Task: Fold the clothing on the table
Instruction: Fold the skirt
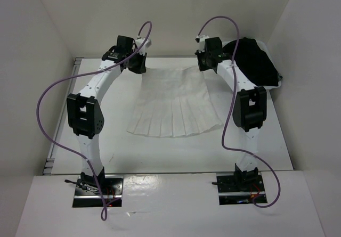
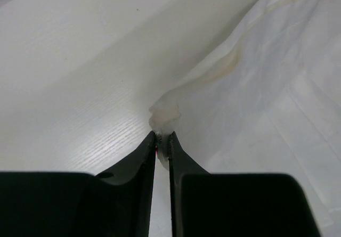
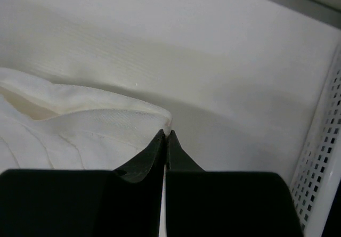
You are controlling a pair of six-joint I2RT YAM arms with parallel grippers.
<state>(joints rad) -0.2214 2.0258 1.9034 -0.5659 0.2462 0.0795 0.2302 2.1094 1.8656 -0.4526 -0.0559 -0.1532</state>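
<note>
On the table [image 1: 256, 141] the skirt [image 1: 176, 106] lies spread; left gripper [image 2: 162, 141], right gripper [image 3: 165, 137] — each clamped on a waistband corner.

I see a white pleated skirt [image 1: 176, 106], white table [image 1: 138, 152], black garment [image 1: 256, 61], purple cables [image 1: 38, 106], and a white hole-dotted bin [image 3: 319, 162].

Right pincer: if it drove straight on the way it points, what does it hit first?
The right pincer is shut on the skirt's waistband corner; straight beyond looks like bare table, though depth is unclear. The perforated bin lies off to the right.
</note>
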